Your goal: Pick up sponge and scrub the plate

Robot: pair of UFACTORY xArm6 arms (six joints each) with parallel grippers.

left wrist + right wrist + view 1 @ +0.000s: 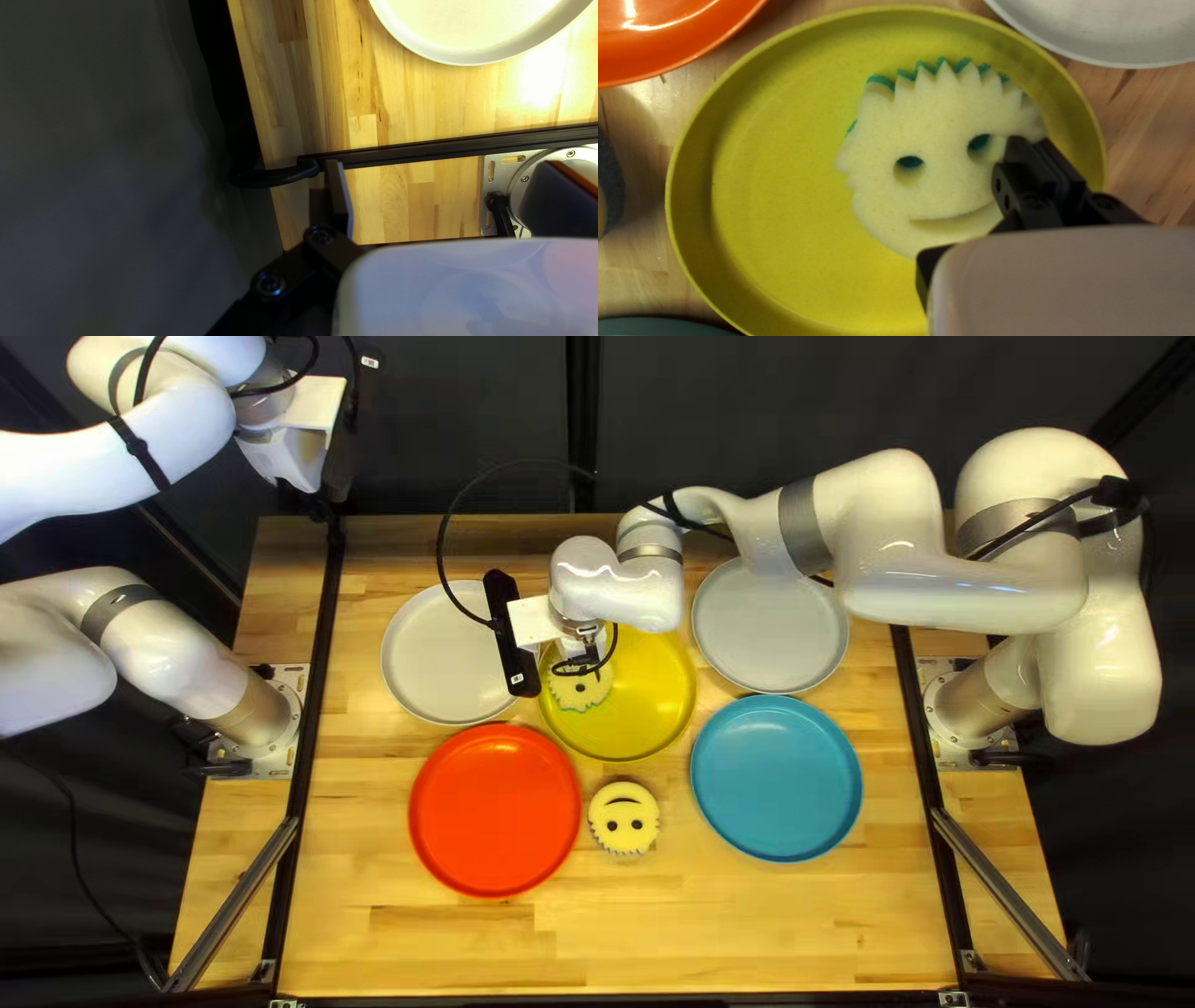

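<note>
On the wooden table (747,921) sit a red plate (494,809), yellow plate (641,716), blue plate (776,778), white plate (436,666), gray plate (772,635) and two smiley sponges (624,809).

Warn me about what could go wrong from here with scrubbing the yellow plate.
The right gripper's fingers are close together at one side of the sponge; I cannot tell how well they hold it, so it could twist or slip free.

The sponge is off-centre on the yellow plate, so a stroke might catch the rim and drag the plate.

The red plate sits close by, so a sliding plate could bump it.
</note>
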